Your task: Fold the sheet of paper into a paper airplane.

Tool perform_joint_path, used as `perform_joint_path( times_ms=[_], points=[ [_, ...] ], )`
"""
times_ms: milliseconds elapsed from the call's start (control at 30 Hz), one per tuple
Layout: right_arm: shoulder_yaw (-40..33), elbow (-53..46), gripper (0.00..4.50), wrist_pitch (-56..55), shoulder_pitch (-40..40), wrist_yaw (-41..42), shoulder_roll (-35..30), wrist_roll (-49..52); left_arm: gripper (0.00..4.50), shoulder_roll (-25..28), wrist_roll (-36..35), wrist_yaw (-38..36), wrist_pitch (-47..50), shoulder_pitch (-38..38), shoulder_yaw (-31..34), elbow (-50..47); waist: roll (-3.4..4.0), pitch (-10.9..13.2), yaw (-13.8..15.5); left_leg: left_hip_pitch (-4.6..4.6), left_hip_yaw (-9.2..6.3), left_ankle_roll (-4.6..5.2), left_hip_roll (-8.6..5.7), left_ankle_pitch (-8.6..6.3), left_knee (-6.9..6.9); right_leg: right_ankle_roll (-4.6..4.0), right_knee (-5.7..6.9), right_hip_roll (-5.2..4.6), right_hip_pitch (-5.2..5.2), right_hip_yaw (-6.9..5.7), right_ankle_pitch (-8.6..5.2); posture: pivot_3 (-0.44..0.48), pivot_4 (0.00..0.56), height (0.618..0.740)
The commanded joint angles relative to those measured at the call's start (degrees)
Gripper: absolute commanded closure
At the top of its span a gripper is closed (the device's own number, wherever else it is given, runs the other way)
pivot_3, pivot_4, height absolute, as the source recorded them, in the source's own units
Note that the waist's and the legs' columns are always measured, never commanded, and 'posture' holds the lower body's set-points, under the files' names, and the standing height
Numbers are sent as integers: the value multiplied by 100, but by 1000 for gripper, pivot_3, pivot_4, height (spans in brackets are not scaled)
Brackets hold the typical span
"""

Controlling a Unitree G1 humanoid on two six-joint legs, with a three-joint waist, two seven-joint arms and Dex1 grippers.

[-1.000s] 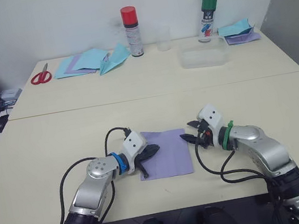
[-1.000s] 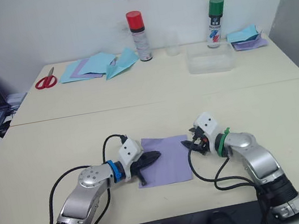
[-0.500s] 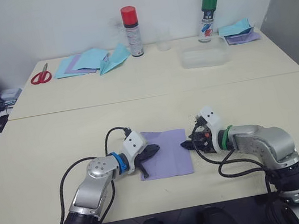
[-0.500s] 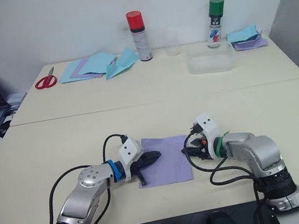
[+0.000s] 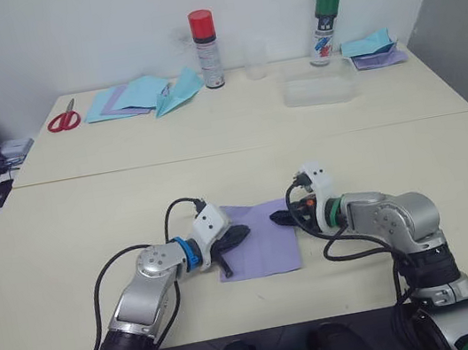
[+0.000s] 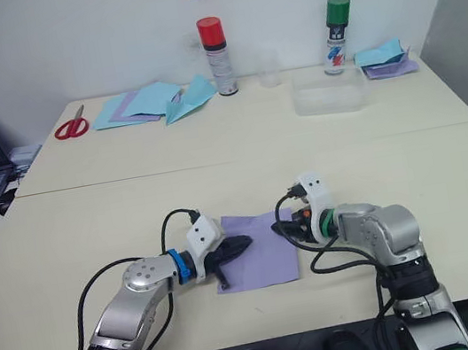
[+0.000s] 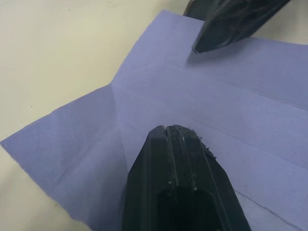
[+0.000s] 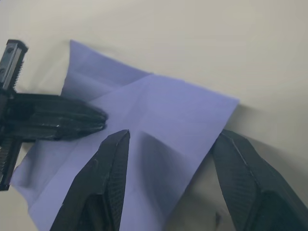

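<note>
Flat on table: sheet of paper (image 5: 261, 239). Left gripper (image 5: 237, 234) closed, pressing its left part; right gripper (image 5: 281, 217) part open, straddling far-right corner.

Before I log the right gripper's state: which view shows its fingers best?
The right wrist view: the right gripper stands open, its fingers straddling a corner of the sheet of paper. The eye views show it from above at the sheet's edge, its opening indistinct. The left wrist view catches its fingertips.
</note>
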Motion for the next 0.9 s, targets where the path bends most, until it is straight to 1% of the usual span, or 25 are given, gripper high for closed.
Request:
perform_joint_path(
  times_ms=[33, 133, 233, 367, 433, 533, 733, 900],
  points=[
    [-78, 88, 1807, -244, -132, -55, 29, 20, 4500, 13, 195, 13, 85, 95, -139, 224, 0, 0, 0, 0, -1, 0, 0, 0, 0, 0, 0, 0, 0, -1, 0, 0, 150, 740],
    [-10, 186, 1807, -402, -156, -53, 52, 11, 4500, 16, 199, 12, 78, 93, -140, 225, 0, 0, -1, 0, -1, 0, 1, 0, -1, 0, 0, 0, -1, -1, 0, 0, 150, 740],
    [77, 161, 2367, -494, -113, -2, 20, 26, 4500, 19, 202, 15, 74, 93, -139, 220, 1, 0, -1, 0, 0, 0, 1, 0, -1, 0, 0, 0, -1, -1, 0, 0, 150, 740],
    [225, 86, 3813, -695, -36, 10, -76, -50, 4500, 25, 210, 25, 48, 108, -133, 234, 1, 1, 0, -3, -1, 0, 1, 0, -1, 0, -2, 0, -2, -1, 0, 0, 150, 740],
    [433, 39, 4455, -980, 7, 93, -227, -182, 4500, 24, 209, 26, 43, 116, -138, 230, 1, 1, 0, -4, -1, 0, 1, 0, -1, 0, -3, 0, -2, -1, 0, 0, 150, 740],
    [761, -33, 4455, -1503, 71, 242, -450, -406, 4500, 21, 205, 22, 46, 111, -144, 232, 1, 1, 0, -7, -1, 0, 0, 0, -1, 0, -5, 0, -3, -2, 0, 0, 150, 740],
    [1687, -188, 4455, -2940, 303, 746, -950, -1086, 4500, 23, 200, 4, 57, 68, -141, 261, 2, 2, 0, -10, -2, 0, 0, 0, -1, 1, -12, 0, -4, -5, -1, 0, 150, 740],
    [1814, -98, 4455, -3280, 351, 837, -927, -1253, 4500, 32, 207, -3, 52, 41, -138, 298, 1, 2, -5, -8, -2, 0, 2, 0, -1, 1, -9, 1, -4, -8, -1, 0, 150, 740]
  ],
)
